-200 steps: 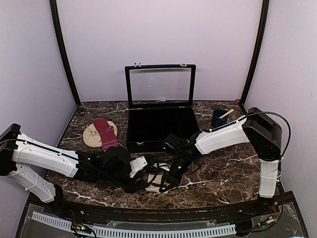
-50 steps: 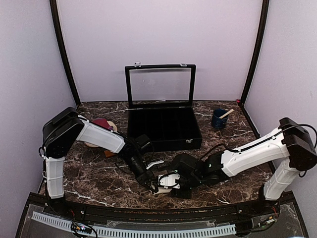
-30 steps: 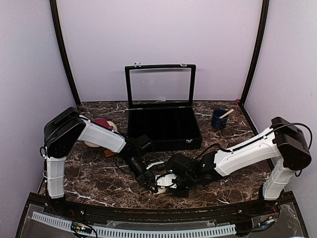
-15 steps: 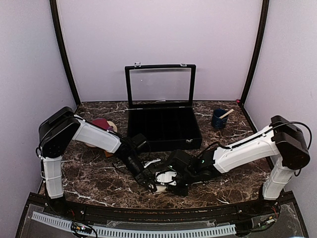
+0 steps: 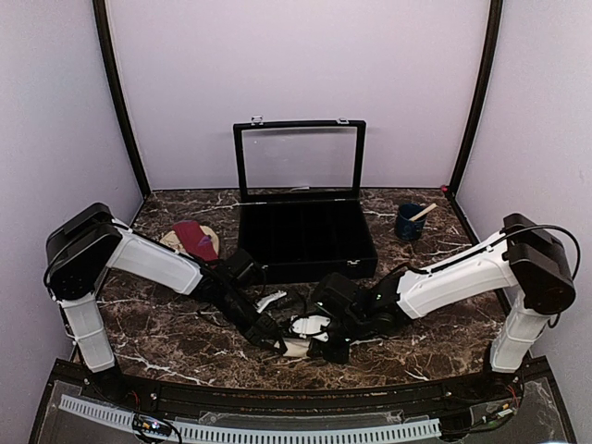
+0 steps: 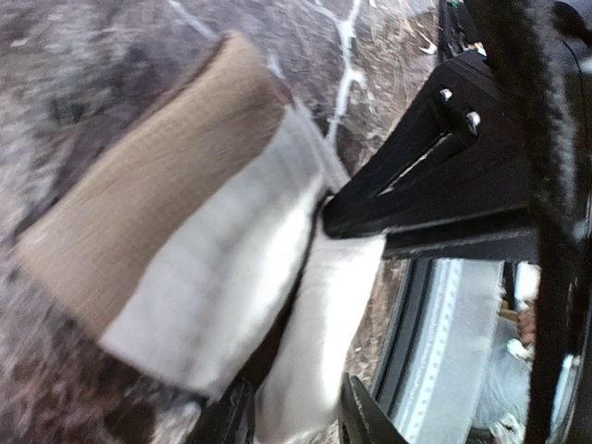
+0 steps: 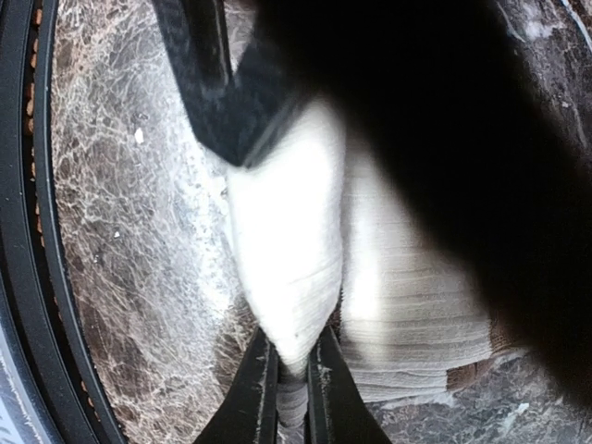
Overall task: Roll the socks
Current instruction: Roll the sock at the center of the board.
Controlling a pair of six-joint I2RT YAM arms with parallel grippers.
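The cream-beige sock lies bunched near the table's front edge, between both grippers. In the left wrist view it shows as a folded cream body with a brown band. My left gripper is partly open at a white fold of it; in the top view it sits at the sock's left side. My right gripper is shut on another fold of the same sock, at its right side in the top view. The maroon-purple sock lies apart at the back left on the tan mat.
An open black case with a raised glass lid stands at the back centre. A blue cup with a stick in it sits at the back right. A black rail runs along the table's front edge, close to the sock.
The left arm has swung down and outward to the left. The right gripper has stayed on the cream sock, while the left has come down to it.
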